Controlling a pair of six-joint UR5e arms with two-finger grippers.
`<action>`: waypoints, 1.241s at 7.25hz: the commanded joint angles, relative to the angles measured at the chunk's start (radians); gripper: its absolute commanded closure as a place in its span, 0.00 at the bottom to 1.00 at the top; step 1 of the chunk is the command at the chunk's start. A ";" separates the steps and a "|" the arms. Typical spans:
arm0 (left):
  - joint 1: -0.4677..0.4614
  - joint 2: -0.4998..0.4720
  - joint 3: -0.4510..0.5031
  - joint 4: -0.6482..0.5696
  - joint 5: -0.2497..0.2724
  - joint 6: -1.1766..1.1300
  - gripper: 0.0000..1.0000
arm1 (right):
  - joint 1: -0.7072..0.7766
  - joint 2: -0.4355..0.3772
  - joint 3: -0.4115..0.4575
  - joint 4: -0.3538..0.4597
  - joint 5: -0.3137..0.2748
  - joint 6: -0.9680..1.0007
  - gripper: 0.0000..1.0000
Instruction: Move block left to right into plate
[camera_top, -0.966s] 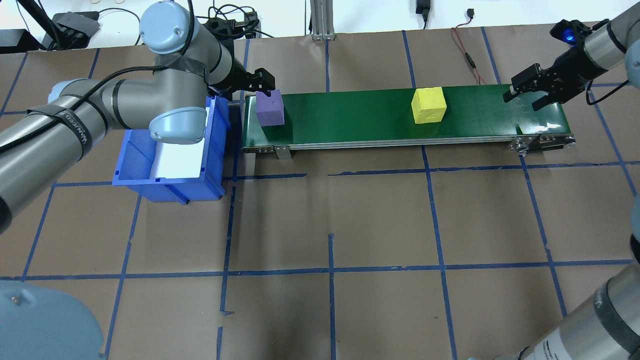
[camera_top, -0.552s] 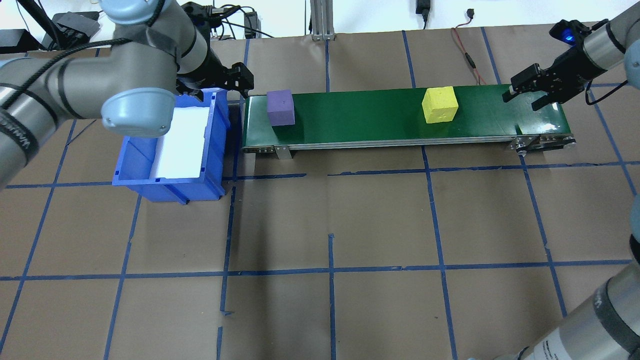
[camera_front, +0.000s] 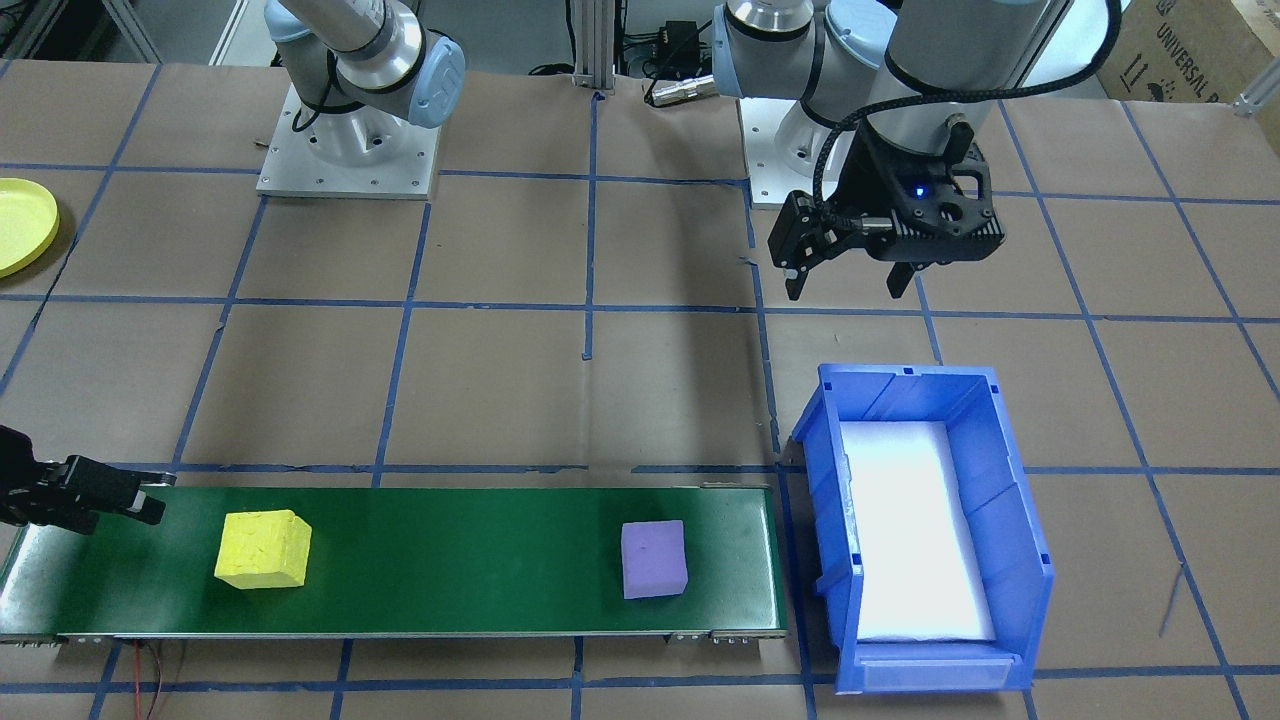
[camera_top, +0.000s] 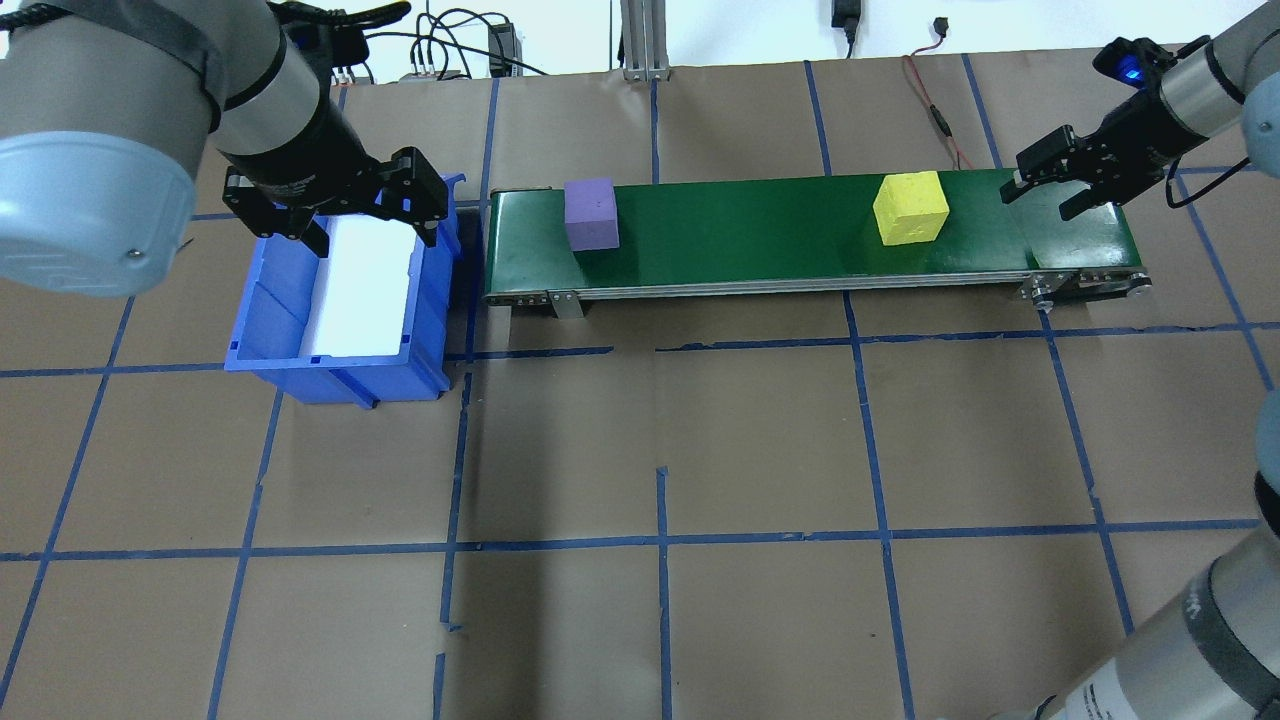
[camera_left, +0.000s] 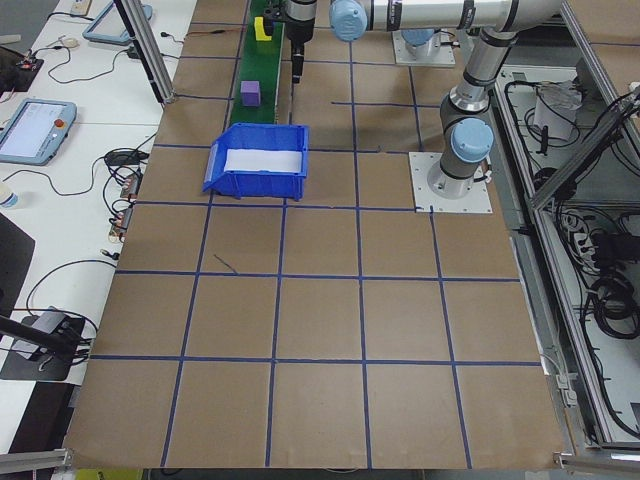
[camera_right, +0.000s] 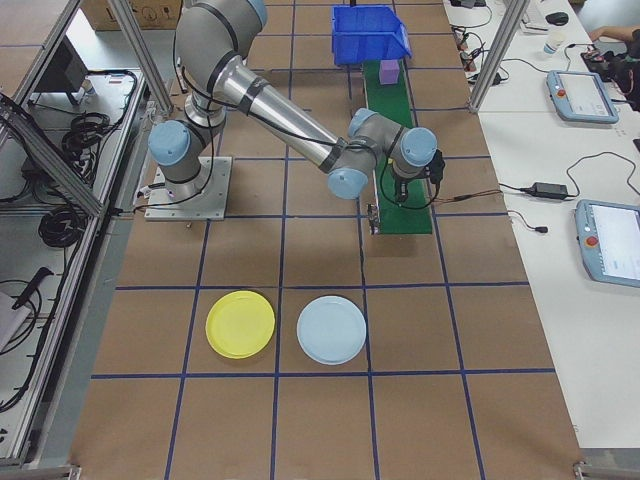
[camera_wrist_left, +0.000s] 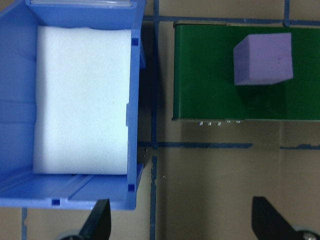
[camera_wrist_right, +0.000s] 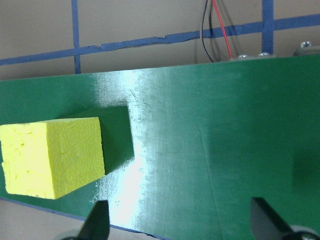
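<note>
Overhead exterior view, from left edge to right: my left tool hangs high by the near right corner of the blue rectangular plastic bin, its fingers spread apart and gripping nothing. Only a white foam pad lies inside the bin. Just beside the bin starts the long green conveyor belt, set along the far side of the tabletop. The purple foam cube sits near the belt's left end, free of any tool. The yellow foam cube sits toward the belt's right end. My right tool waits low over that right end, fingers apart and empty, with the yellow cube near it but not yet between them.

The small round bright-yellow plastic plate lies on the tabletop well apart from the belt, beside a pale blue round plate; no block is in it.

My guess is the yellow cube is the next one I must take. What worries me:
- If I close late, the cube could run past my fingers and drop off the belt's right end.
- Foam gives, so an off-centre pinch could twist it loose during the long carry.
- The two plates lie close together, so a careless release could land on the wrong one.
</note>
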 joint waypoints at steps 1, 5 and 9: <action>0.081 0.013 0.011 -0.022 -0.012 0.010 0.00 | 0.020 -0.002 -0.008 0.000 -0.006 0.035 0.00; 0.121 0.016 0.011 -0.022 -0.008 0.034 0.00 | 0.081 -0.003 -0.010 -0.020 -0.008 0.058 0.00; 0.124 0.016 0.008 -0.022 -0.006 0.036 0.00 | 0.081 0.024 -0.007 -0.047 -0.017 0.050 0.00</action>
